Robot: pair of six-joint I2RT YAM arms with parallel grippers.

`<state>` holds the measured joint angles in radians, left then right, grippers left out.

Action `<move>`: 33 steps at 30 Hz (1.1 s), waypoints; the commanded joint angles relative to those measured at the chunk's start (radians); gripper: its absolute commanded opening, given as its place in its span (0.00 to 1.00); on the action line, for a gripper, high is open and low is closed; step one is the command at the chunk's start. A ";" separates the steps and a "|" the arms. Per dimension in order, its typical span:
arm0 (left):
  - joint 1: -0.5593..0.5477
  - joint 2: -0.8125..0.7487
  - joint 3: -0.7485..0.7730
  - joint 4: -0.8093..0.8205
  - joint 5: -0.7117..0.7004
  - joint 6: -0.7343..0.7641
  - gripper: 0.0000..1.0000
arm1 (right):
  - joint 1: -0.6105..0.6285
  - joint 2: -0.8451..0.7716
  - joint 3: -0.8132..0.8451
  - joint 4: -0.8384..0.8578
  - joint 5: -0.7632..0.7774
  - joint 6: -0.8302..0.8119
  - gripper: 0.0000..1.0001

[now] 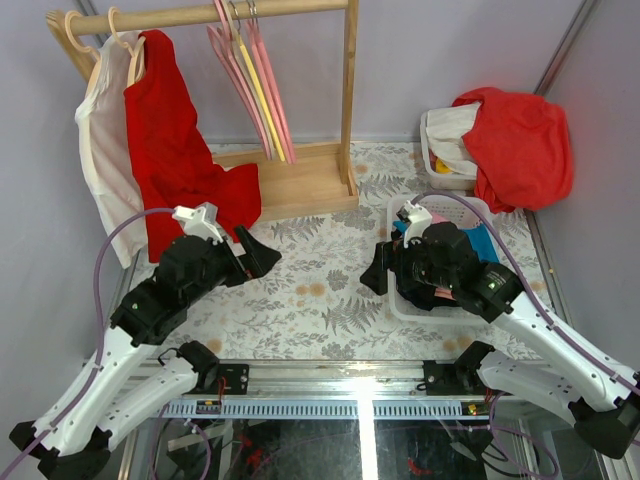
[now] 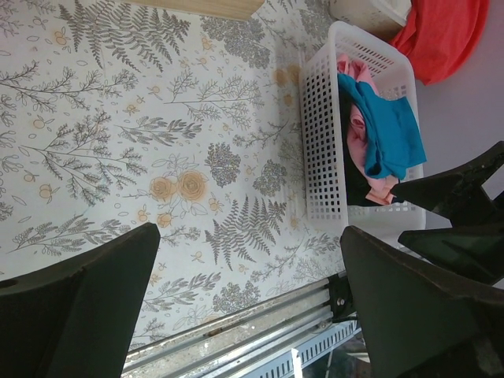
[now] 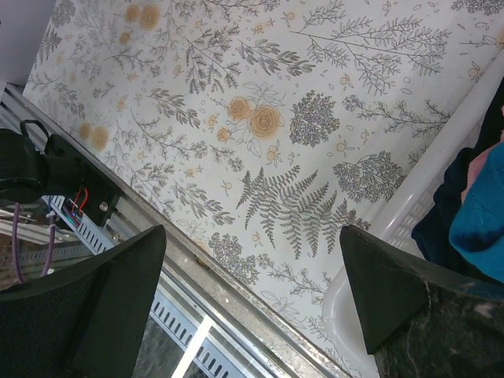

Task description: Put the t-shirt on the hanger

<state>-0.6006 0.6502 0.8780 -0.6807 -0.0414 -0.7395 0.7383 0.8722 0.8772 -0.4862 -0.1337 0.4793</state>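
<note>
Middle of the table, well above the cloth: my left gripper (image 2: 248,252) stands spread wide, with nothing between the fingers. My right gripper (image 3: 252,252) is the same, spread and bare. The tips face each other across the middle of the tablecloth (image 1: 320,290), which has grey ferns and orange blossoms. The right one is just beside the white basket (image 1: 405,305), which holds teal and pink cloths (image 2: 386,134).

The t-shirt (image 1: 165,140) is at far left, close to my left gripper and well apart from the right one, hanging off the wooden rail (image 1: 200,15). Its collar is up at the hanger (image 1: 131,58) and its long axis runs straight down from the rail. One lower corner spills right onto the rack's base (image 1: 300,185). A white t-shirt (image 1: 100,150) hangs against its left side. Pink hangers (image 1: 265,90), a yellow one among them, hang further right. At far right, a red-orange garment (image 1: 520,140) is draped over a bin (image 1: 440,150). The walls (image 1: 450,50) are pale lilac-grey.
</note>
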 commanded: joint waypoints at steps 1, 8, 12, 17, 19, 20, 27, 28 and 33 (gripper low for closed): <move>-0.004 -0.005 0.030 0.039 -0.014 0.007 1.00 | -0.005 -0.012 0.011 0.039 -0.026 -0.008 0.99; -0.004 -0.029 -0.012 0.047 -0.027 -0.019 1.00 | -0.005 -0.020 0.019 -0.011 -0.024 0.003 0.99; -0.003 -0.030 -0.021 0.046 -0.024 -0.025 1.00 | -0.006 -0.052 -0.007 -0.011 -0.038 0.002 0.99; -0.005 -0.066 -0.041 0.032 -0.049 -0.041 1.00 | -0.006 -0.055 -0.023 -0.013 -0.055 0.008 0.99; -0.003 -0.087 -0.059 0.026 -0.073 -0.054 1.00 | -0.006 -0.052 -0.013 -0.026 -0.071 0.008 0.99; -0.003 -0.093 -0.064 0.023 -0.083 -0.060 1.00 | -0.005 -0.056 -0.006 -0.034 -0.076 0.008 0.99; -0.004 -0.079 -0.038 -0.006 -0.073 -0.054 1.00 | -0.005 -0.069 0.056 -0.102 -0.085 -0.018 0.99; -0.003 -0.080 -0.039 -0.007 -0.066 -0.054 1.00 | -0.005 -0.072 0.057 -0.105 -0.088 -0.018 0.99; -0.005 -0.074 -0.036 -0.004 -0.042 -0.079 1.00 | -0.005 -0.074 0.059 -0.125 -0.118 -0.019 0.99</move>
<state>-0.6006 0.5720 0.8219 -0.6975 -0.0963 -0.7963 0.7383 0.8082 0.8894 -0.5888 -0.2028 0.4770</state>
